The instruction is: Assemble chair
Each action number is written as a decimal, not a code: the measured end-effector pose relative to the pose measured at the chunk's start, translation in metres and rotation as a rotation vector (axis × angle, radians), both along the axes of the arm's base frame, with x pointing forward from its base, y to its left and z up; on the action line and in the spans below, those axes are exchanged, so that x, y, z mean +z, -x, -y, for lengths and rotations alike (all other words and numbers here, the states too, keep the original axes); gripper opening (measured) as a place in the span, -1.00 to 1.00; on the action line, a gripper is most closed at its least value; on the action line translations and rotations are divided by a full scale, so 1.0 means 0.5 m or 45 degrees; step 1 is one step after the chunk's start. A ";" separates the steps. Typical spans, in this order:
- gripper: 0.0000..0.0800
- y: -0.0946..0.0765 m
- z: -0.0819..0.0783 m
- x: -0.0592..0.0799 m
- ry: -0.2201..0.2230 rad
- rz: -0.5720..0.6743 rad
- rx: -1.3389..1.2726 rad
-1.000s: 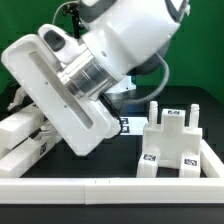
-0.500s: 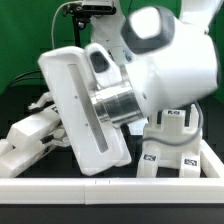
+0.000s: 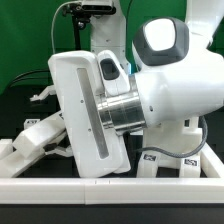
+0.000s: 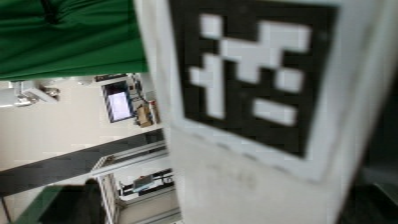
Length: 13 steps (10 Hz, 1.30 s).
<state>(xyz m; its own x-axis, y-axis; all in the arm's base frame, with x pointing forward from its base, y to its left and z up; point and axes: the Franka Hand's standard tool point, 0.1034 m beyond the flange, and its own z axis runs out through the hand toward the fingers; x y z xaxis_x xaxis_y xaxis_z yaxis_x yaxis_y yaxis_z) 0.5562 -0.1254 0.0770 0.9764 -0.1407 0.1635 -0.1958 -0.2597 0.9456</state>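
The arm (image 3: 180,90) fills the exterior view from centre to right and blocks a good deal of what I want to see. The end effector (image 3: 72,118) shows as its broad white body and two fingers, tilted, at centre left. Its fingers are open, so it is released and not grasping anything.

The wrist view does not help much. A white part (image 4: 231,190) sits very close to the lens, blurred, with a large black-and-white tag (image 4: 263,72) on its face, and its edges run out of frame. Beside it I make out a green curtain (image 4: 63,35) and a smeared room. I cannot tell whether the fingers touch this part.

The chair is in pieces on the black worktop (image 3: 10,108). At lower right of the exterior view stands a pegged piece (image 3: 170,166) with small tags on its front and its upper half behind the arm. At lower left, loose parts (image 3: 40,135) lie aslant, partly covered by the end effector's body and cut off by the frame edge. A white rail (image 3: 110,190) runs along the bottom of the frame.
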 end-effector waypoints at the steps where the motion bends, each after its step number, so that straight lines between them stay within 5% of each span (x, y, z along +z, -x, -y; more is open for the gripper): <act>1: 0.62 0.000 0.000 0.001 -0.001 0.001 0.000; 6: 0.62 -0.017 -0.023 0.018 -0.104 0.059 0.008; 9: 0.62 -0.043 -0.030 0.045 -0.418 0.136 0.081; 13: 0.62 -0.064 -0.024 0.094 -0.724 0.201 0.121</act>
<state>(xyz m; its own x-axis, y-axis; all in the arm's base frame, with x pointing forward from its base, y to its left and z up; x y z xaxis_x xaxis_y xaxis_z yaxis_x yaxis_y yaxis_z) 0.5882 -0.1132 0.1239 0.9591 -0.1623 0.2321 -0.2739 -0.7401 0.6142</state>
